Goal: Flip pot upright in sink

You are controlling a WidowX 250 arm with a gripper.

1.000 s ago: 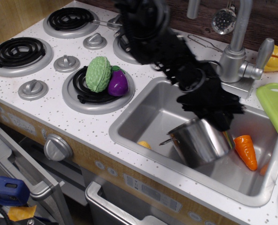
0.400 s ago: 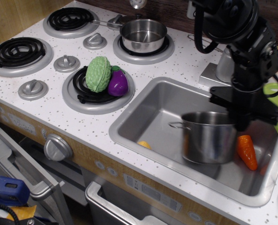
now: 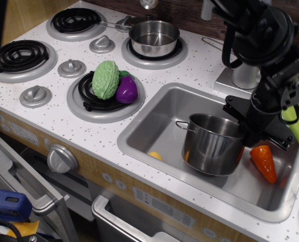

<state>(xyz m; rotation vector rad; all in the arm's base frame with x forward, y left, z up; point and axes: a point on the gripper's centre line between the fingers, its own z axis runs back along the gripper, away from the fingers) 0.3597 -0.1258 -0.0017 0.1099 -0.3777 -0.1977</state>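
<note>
claw (image 3: 251,132) | clamped on pot (image 3: 210,146) rim (right side) | pot upright in sink (image 3: 154,121)

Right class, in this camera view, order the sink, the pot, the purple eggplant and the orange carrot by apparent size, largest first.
1. sink
2. pot
3. eggplant and carrot: too alike to rank; the carrot's top is partly hidden.
</note>
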